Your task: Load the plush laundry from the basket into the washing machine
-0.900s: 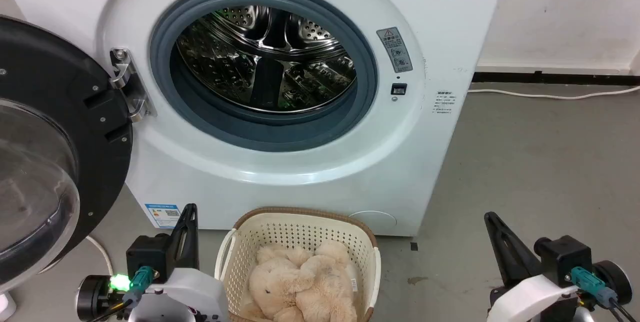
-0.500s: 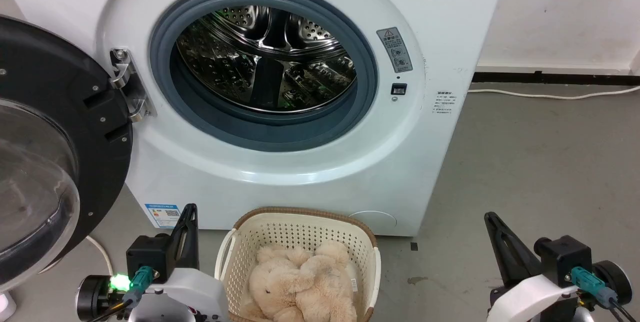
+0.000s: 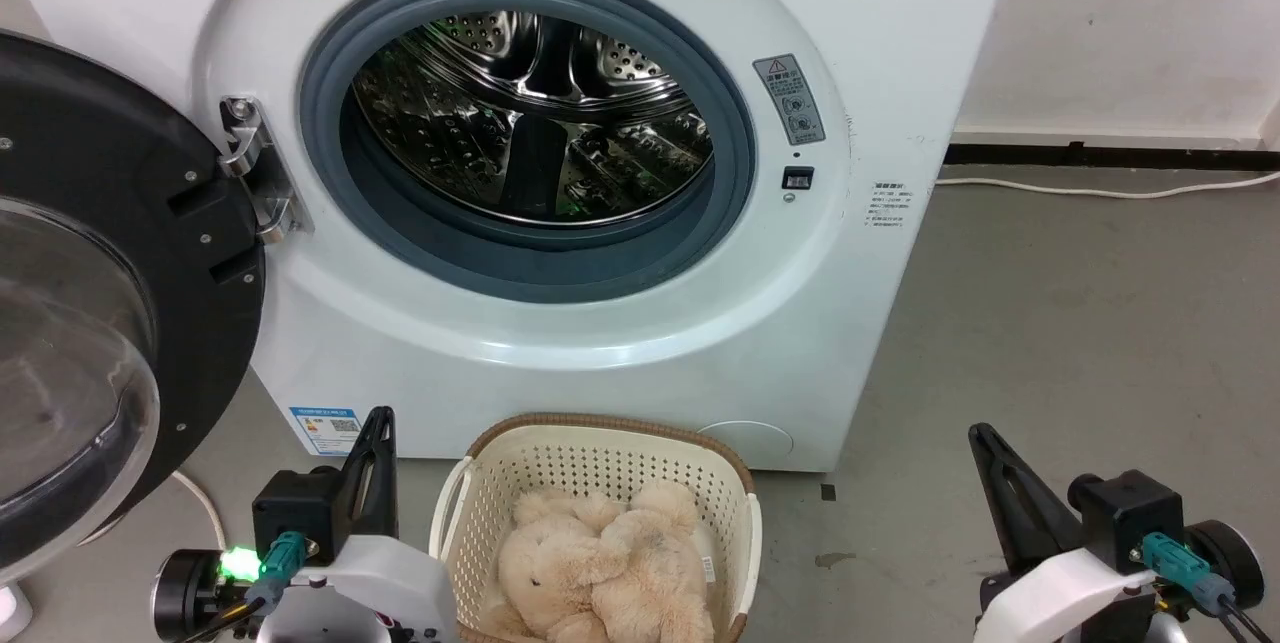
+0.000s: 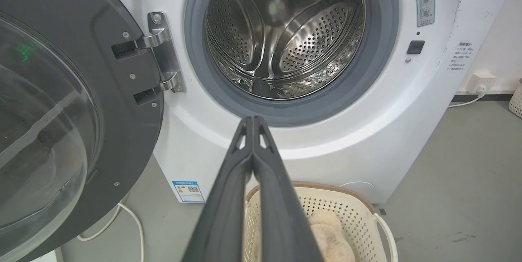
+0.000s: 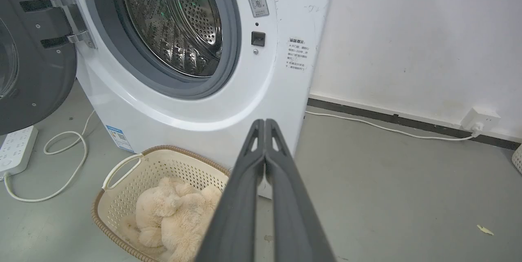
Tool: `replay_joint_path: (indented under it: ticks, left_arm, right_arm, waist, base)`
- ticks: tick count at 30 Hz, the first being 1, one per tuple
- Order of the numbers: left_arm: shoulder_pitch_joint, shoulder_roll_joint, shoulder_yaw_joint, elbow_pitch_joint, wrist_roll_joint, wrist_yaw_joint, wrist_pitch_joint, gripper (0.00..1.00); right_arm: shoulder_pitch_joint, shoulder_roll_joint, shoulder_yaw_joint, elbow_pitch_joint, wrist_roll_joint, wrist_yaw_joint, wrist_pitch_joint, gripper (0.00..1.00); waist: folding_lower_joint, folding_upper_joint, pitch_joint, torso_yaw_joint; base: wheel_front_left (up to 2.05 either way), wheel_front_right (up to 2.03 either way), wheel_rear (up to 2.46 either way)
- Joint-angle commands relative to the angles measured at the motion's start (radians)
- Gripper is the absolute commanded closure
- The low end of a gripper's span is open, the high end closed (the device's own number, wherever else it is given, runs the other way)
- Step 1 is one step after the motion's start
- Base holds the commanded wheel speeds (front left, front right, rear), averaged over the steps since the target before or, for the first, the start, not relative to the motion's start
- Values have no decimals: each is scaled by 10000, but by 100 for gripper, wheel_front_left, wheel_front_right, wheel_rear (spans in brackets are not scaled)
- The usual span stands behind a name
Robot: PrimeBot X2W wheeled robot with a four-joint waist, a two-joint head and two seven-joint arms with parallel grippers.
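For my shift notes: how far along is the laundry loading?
Done: the white front-loading washing machine has its round black-framed glass door open, shiny steel drum empty. In hand: nothing; left gripper and right gripper are shut, unloaded. Left: lifting the fluffy cream-beige plush toy from the cream-white perforated basket into the drum.

- The washing machine point(image 3: 600, 363) has its mouth open inside the grey gasket point(image 3: 733, 163), a free way into the steel drum point(image 3: 480, 123)
- The glass door point(image 3: 120, 173) hangs swung wide at 9 o'clock of the mouth, walling that side
- The basket point(image 3: 590, 468) sits at 6 o'clock below the mouth, just before the machine's foot, open-topped over the plush toy point(image 3: 600, 563)
- The left gripper point(image 3: 378, 423), fingers pressed together, flanks the basket at 9 o'clock, the right gripper point(image 3: 980, 435) likewise at 3 o'clock, well apart
- Bare floor point(image 3: 1080, 343) spreads at 3 o'clock of the machine
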Motion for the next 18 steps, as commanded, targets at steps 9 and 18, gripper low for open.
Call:
replay_joint_path:
  ticks: [9,18]
  left_arm:
    - [149,-3,26,-45,87,-45,3,100]
    - [149,-3,26,-45,87,-45,3,100]
  right_arm:
    - [-113,-2,-26,-43,-76,-7,3,100]
    - [-113,-2,-26,-43,-76,-7,3,100]
  waist:
    - [0,0,0,0]
    - [0,0,0,0]
  base:
    - [0,0,0]
    - [0,0,0]
